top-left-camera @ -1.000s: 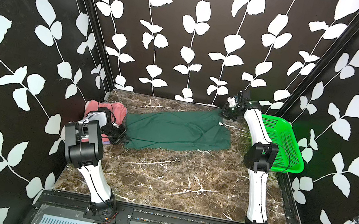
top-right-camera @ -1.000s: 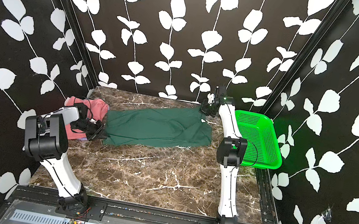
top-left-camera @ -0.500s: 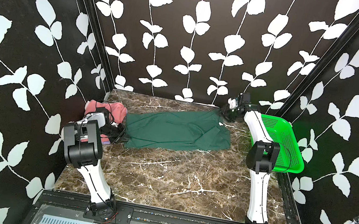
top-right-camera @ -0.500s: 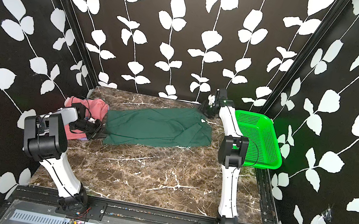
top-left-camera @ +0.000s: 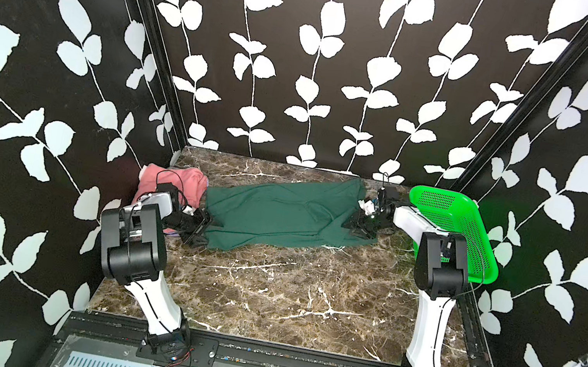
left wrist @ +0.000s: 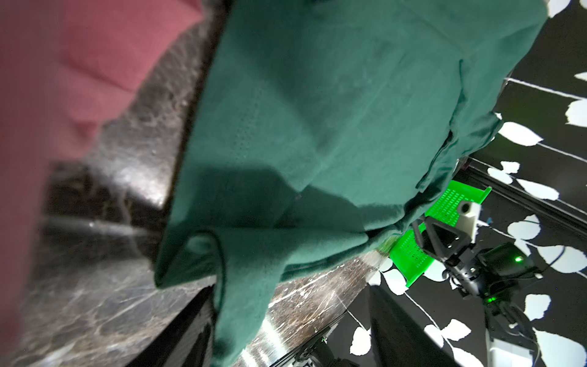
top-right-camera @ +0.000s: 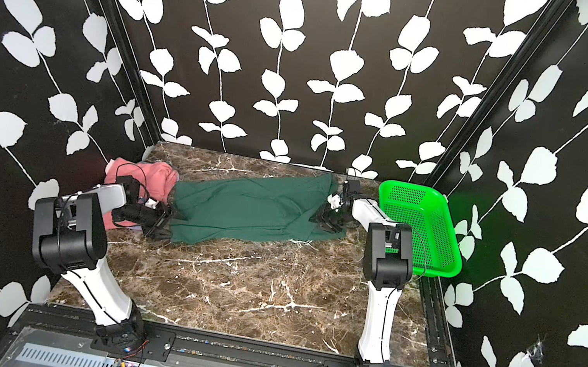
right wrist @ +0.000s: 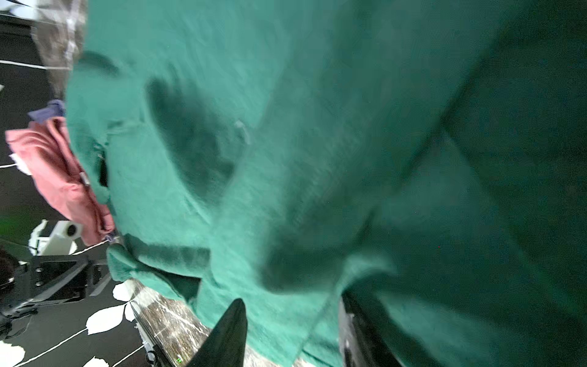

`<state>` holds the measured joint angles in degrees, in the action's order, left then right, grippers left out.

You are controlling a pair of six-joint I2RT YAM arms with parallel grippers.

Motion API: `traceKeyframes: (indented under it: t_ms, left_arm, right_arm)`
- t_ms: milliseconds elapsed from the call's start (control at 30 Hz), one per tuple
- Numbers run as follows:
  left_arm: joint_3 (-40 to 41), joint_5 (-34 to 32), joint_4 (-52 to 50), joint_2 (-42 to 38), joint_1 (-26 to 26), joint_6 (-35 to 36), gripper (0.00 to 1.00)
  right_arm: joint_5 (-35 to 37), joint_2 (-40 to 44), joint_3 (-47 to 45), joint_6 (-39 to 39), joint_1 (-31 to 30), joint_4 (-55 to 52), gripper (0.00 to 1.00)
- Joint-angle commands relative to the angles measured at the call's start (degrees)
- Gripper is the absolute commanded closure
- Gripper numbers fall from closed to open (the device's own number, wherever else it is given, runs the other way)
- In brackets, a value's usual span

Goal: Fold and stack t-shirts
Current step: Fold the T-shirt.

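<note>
Lying stretched across tabletop (top-left-camera: 305, 296) from 10 to 1 o'clock: dark green t-shirt (top-left-camera: 278, 214); left gripper (top-left-camera: 201, 234) at its 9 o'clock end, jaws apart; right gripper (top-left-camera: 358, 228) at 3 o'clock end, jaws apart; pink t-shirt (top-left-camera: 184, 181) bunched at 10 o'clock.

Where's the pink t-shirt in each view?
Top view: pink t-shirt bunched at the table's far-left corner.
Top view: pink t-shirt in the same corner.
Left wrist: pink t-shirt blurred, close, across a strip of table from the green t-shirt.
Right wrist: pink t-shirt small, beyond the green t-shirt's end.
Shared landmark: the green t-shirt, in all four.
</note>
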<state>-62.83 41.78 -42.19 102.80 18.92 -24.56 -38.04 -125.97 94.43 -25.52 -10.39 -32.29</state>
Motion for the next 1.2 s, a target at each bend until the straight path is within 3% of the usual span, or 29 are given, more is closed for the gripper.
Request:
traceKeyframes:
  t_ms: [0, 300, 533, 700, 833, 1000, 1167]
  left_arm:
    - [0.7, -0.1, -2.3, -3.8, 0.3, 1.8, 0.24]
    - [8.1, 2.1, -1.7, -9.2, 0.3, 0.0, 0.3]
    - [14.3, 1.5, -2.5, -14.4, 0.3, 0.4, 0.41]
    - [16.3, 1.2, -1.0, -15.0, 0.3, -0.8, 0.69]
    - [16.6, 1.2, -1.5, -15.3, 0.3, -0.9, 1.0]
    - [15.2, 4.5, -2.5, -17.6, 0.3, -3.1, 1.0]
    - [8.1, 8.9, -3.2, -25.3, 0.3, -6.3, 1.0]
  right_arm:
    - [-1.5, -1.5, -0.4, -0.1, -0.5, 3.3, 0.54]
    - [-0.7, -3.7, -0.2, 0.4, -1.0, 3.0, 0.61]
    - [0.0, -4.9, 1.2, 0.5, -1.0, 2.2, 0.66]
    - [-0.4, -6.0, 3.8, 1.3, -1.1, 0.3, 0.68]
    - [-0.3, -6.1, 4.2, 2.4, -1.1, -0.8, 0.68]
    - [0.0, -6.1, 2.6, 3.3, -1.1, -1.4, 0.68]
    - [1.0, -6.3, 1.4, 5.0, -1.1, -2.9, 0.68]
